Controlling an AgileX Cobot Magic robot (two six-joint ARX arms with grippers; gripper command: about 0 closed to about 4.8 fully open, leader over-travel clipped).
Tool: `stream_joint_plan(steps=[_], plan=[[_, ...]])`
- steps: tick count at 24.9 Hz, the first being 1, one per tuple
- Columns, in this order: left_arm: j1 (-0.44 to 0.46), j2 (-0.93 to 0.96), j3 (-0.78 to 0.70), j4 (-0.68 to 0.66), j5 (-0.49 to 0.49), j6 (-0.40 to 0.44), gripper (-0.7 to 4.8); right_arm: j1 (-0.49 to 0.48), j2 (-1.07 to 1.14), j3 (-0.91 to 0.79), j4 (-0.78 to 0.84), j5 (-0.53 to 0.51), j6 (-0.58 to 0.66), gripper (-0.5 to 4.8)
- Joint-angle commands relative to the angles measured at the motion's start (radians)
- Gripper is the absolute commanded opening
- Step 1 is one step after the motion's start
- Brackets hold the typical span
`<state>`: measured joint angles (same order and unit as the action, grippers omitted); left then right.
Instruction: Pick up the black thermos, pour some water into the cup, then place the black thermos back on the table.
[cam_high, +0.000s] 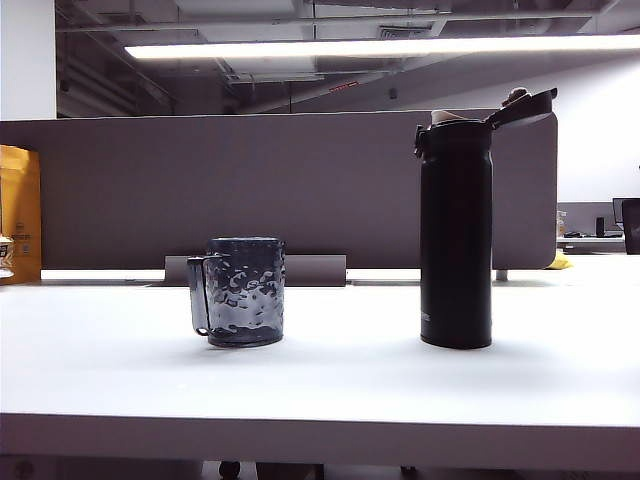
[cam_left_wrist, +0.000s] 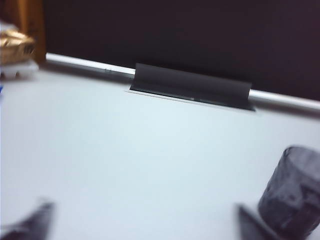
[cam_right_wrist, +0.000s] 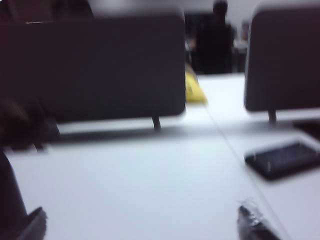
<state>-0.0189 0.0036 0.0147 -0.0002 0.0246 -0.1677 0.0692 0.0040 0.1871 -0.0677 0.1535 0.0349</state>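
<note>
The table (cam_high: 330, 385) carried both task things, set well apart on its white top and back from its front edge. The black thermos (cam_high: 456, 235) stood upright toward the right edge, its flip lid hinged open above the spout. We judged it rigid and fairly heavy if full, top-heavy because tall and slim, its matte wall unlikely to slip. We would take it around the mid-body, below the lid hinge, so the spout stayed clear for tipping.

The cup (cam_high: 244, 291) stood toward the left edge, handle turned toward that side. Being glass, we judged it fragile and light enough to skid if nudged.

Neither arm appeared in the exterior view. The left gripper (cam_left_wrist: 145, 225) showed its fingertips spread wide over bare table, holding nothing, the cup just beside one tip. The right gripper (cam_right_wrist: 142, 225) was equally wide apart and empty, touching nothing we could see.
</note>
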Motion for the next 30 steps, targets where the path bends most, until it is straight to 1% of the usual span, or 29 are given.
stream_joint_plan(steps=[1,3,5,8,10,11,14,16,18,20,23,26,28,30], plan=[[-0.001,0.0,0.064,0.017,0.09,-0.069,4.79,0.002,0.043,0.126,-0.072,-0.05,-0.026,4.79],[-0.002,0.0,0.111,0.017,0.128,-0.068,4.79,0.002,0.089,0.182,-0.073,-0.101,-0.035,4.79],[-0.003,0.001,0.156,0.017,0.155,-0.068,4.79,0.002,0.145,0.234,-0.074,-0.162,-0.018,4.79],[-0.003,0.002,0.225,0.017,0.16,-0.068,4.79,0.002,0.265,0.315,-0.069,-0.266,-0.01,4.79],[-0.003,0.015,0.263,0.017,0.165,-0.068,4.79,0.002,0.352,0.367,-0.065,-0.293,-0.014,4.79],[-0.003,0.028,0.281,0.017,0.182,-0.069,4.79,0.003,0.39,0.383,-0.05,-0.294,-0.013,4.79],[-0.003,0.085,0.32,0.022,0.23,-0.068,4.79,0.011,0.478,0.411,0.031,-0.325,-0.013,4.79],[-0.003,0.139,0.342,0.049,0.277,-0.068,4.79,0.035,0.515,0.412,0.098,-0.33,-0.011,4.79],[-0.005,0.2,0.367,0.071,0.317,-0.068,4.79,0.071,0.546,0.412,0.137,-0.308,-0.011,4.79],[-0.013,0.261,0.393,0.072,0.329,-0.068,4.79,0.112,0.57,0.412,0.14,-0.266,-0.011,4.79],[-0.047,0.36,0.425,0.102,0.336,-0.069,4.79,0.203,0.609,0.411,0.109,-0.208,-0.01,4.79],[-0.113,0.458,0.433,0.218,0.335,-0.068,4.79,0.301,0.652,0.4,0.12,-0.14,-0.009,4.79],[-0.167,0.522,0.436,0.3,0.322,-0.059,4.79,0.372,0.69,0.385,0.159,-0.075,-0.009,4.79],[-0.228,0.581,0.444,0.327,0.29,-0.014,4.79,0.429,0.734,0.361,0.222,-0.014,-0.007,4.79]])
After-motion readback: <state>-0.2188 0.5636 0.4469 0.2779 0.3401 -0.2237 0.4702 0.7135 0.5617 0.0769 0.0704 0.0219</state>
